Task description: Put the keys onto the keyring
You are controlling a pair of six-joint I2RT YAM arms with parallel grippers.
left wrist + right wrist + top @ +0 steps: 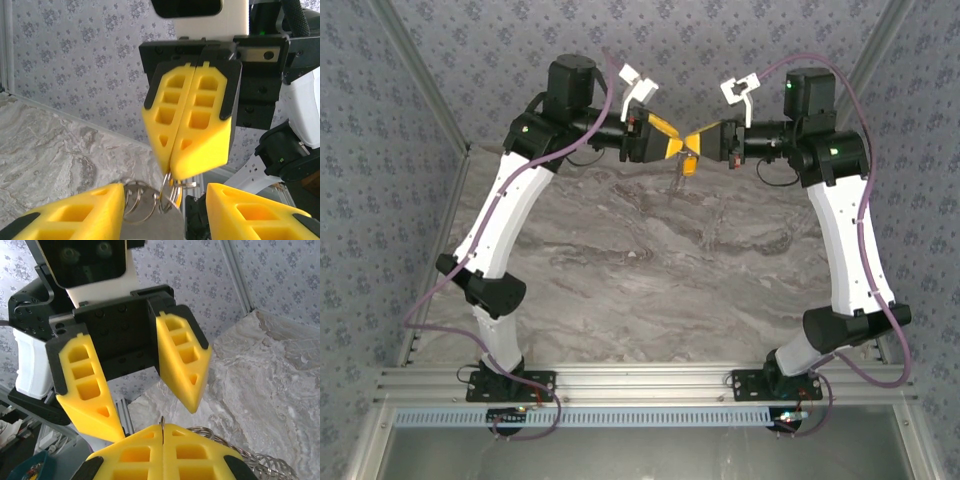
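Keyring: off the table and in the air, hanging from the tips of the right gripper. The thin wire of one loop is nipped between that gripper's two fingers, which are pressed flat together. The rest of the ring droops below the tips. The overhead view shows a thin pale strand dangling under the meeting point, above the far part of the marble table; it looks clear of the surface.

Flat grey metal piece: just under the loops, at the lower edge of the left wrist view. It may be the blade of the key, but I cannot confirm this. A yellow head or tag can be told apart from the yellow fingers.

Left gripper: fingers spread, nothing clamped. The ring and the grey piece lie in the gap between them. The ring touches or nearly touches one finger, with a clear gap on the other side.

Relation that matters: the two grippers face each other tip to tip along a left-right line. The ring lies straight ahead of the left gripper, inside its open mouth, and hangs downward across that line. The right arm is the holder. The left arm is free and just as close.

Judgement: the next move falls to the left gripper, closing on the grey piece or loop directly ahead with no sideways reach. Risk: the ring swings on its single pinch point.
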